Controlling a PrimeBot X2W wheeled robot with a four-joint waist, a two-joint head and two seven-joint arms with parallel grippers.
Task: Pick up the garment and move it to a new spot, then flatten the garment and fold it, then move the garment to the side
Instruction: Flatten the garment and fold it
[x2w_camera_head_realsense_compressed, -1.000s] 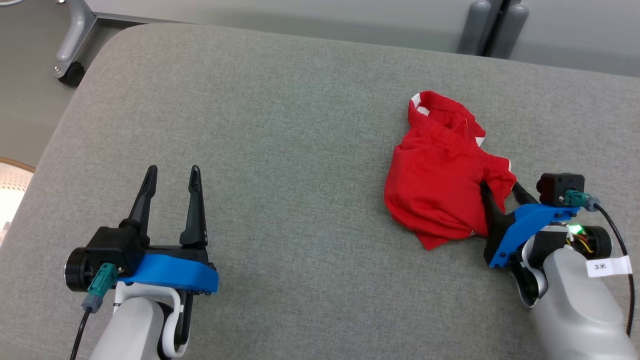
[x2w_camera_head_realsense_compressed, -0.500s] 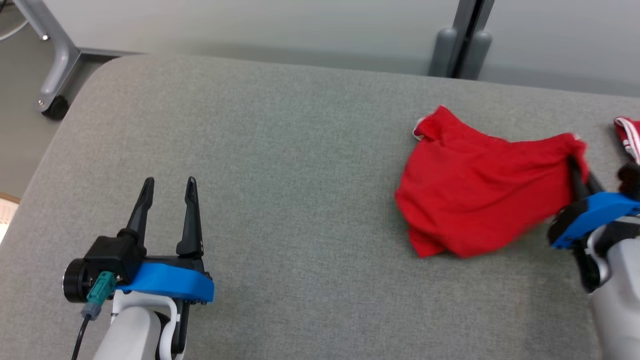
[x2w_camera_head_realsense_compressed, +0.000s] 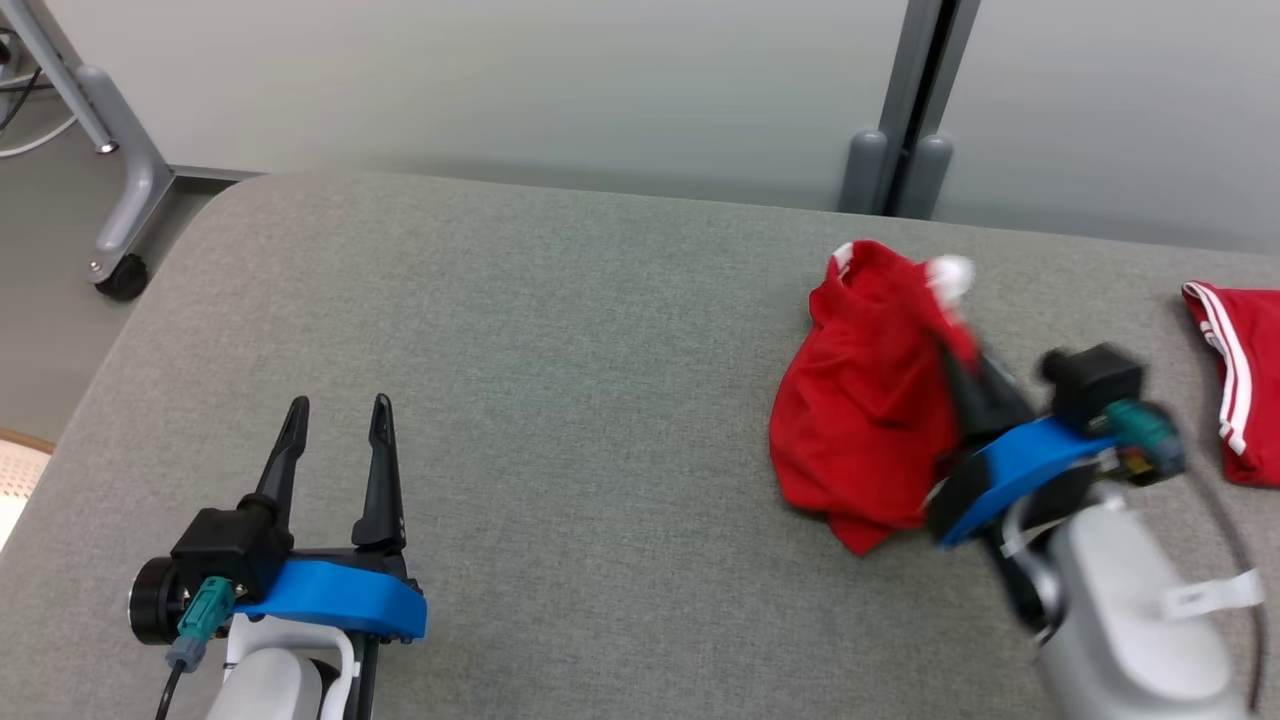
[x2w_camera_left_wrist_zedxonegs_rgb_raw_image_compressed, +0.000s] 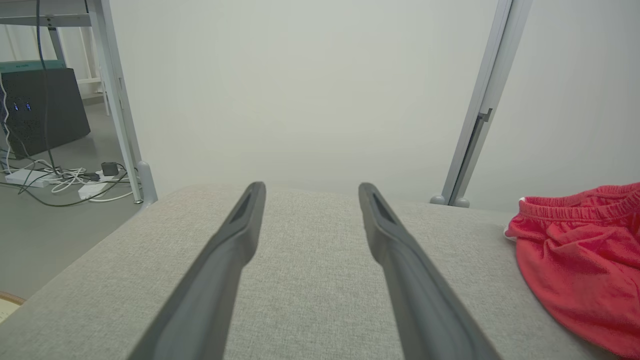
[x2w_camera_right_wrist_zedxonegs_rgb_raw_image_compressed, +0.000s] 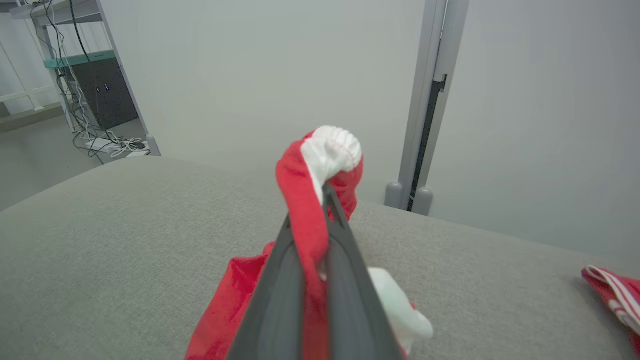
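Left gripper (x2w_camera_head_realsense_compressed: 340, 402) sits low at the near left over the grey padded table (x2w_camera_head_realsense_compressed: 600, 400), fingers spread wide, nothing between them, touching nothing. Right gripper (x2w_camera_head_realsense_compressed: 965, 380) at the near right, blurred in the head view. The right wrist view shows its jaws clamped on a fold of the red shorts (x2w_camera_head_realsense_compressed: 860, 430). A bunch of red cloth with white trim sticks up past the fingertips. The rest of the shorts hangs down crumpled to the table, right of centre, just left of the right gripper. Further right, at the table's edge of view, lies a second red garment with white stripes (x2w_camera_head_realsense_compressed: 1235, 370), apart from the shorts. Beyond the table's far edge: a grey upright post (x2w_camera_head_realsense_compressed: 910, 100) against a pale wall, and a wheeled frame leg (x2w_camera_head_realsense_compressed: 125, 275) at far left.
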